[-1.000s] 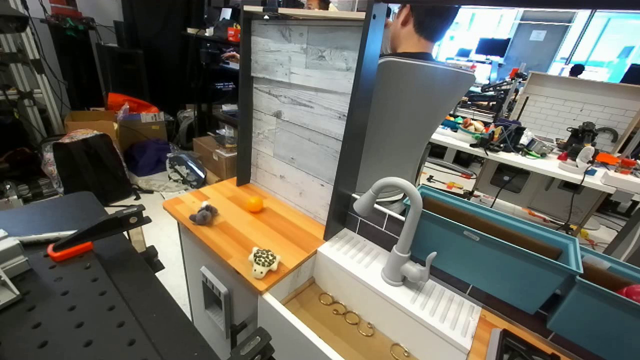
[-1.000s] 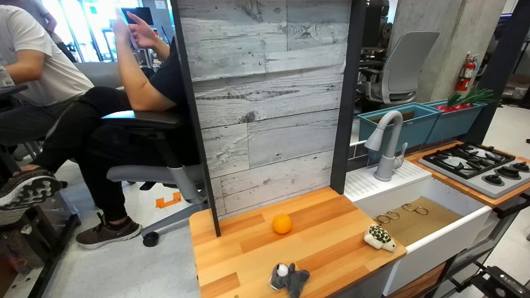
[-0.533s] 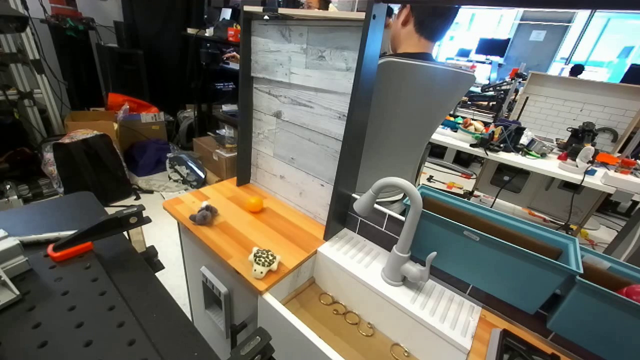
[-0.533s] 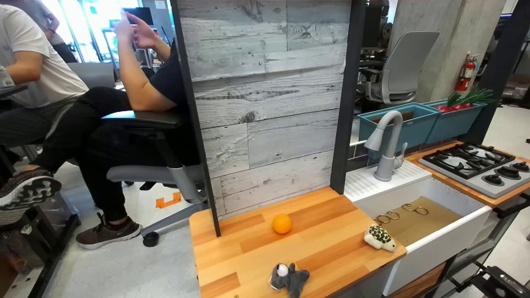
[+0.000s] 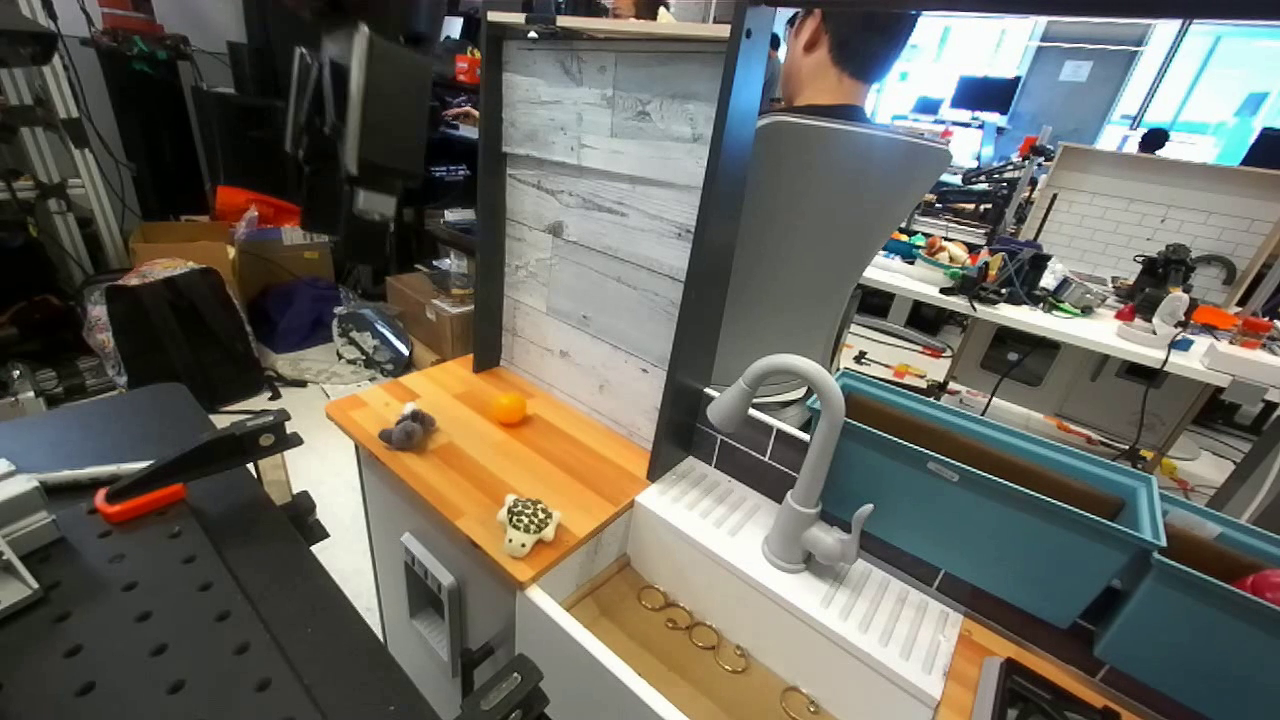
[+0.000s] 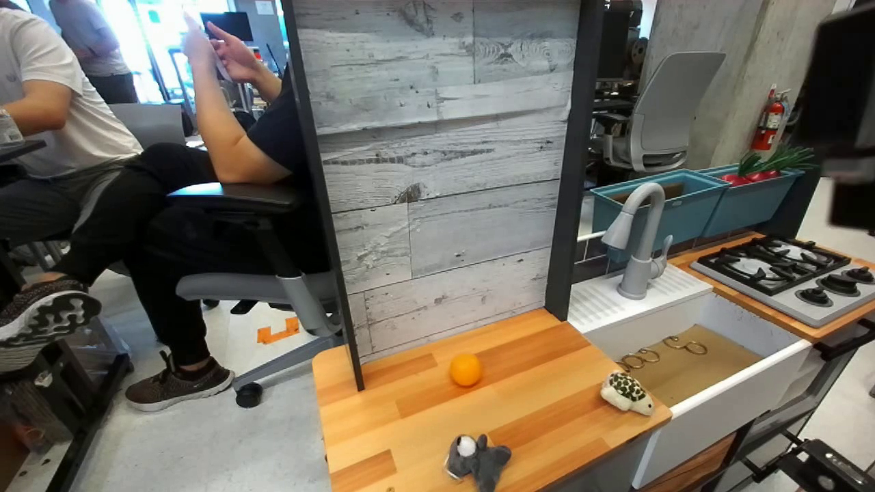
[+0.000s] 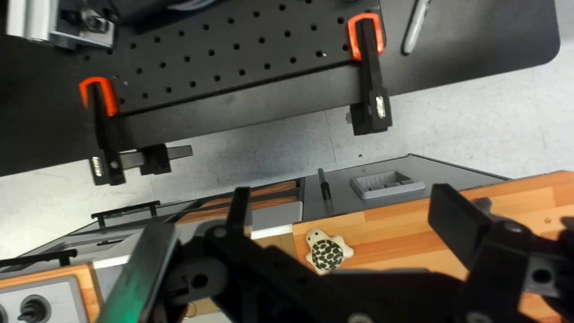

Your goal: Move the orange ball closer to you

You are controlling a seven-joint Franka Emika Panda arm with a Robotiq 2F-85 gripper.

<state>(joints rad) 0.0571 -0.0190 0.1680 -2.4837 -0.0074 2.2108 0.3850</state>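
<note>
The orange ball (image 5: 510,408) rests on the wooden counter near the back panel. It also shows in an exterior view (image 6: 465,370). The ball does not show in the wrist view. My gripper (image 7: 341,204) is open in the wrist view, its two black fingers wide apart with nothing held between them. In an exterior view the dark gripper (image 5: 350,120) hangs at the upper left, well above the counter. A blurred dark part of the arm or gripper (image 6: 841,116) shows at the right edge of an exterior view.
A grey plush toy (image 6: 476,461) and a spotted turtle toy (image 6: 626,393) lie on the wooden counter (image 6: 383,430). A wood-look panel (image 6: 444,171) stands behind it. Beside it are a sink with a grey faucet (image 6: 639,239) and a stove (image 6: 793,273). A black table (image 5: 150,600) stands opposite.
The dark gripper has come into view at the upper left of an exterior view and at the right edge in an exterior view. The ball and toys have not moved.
</note>
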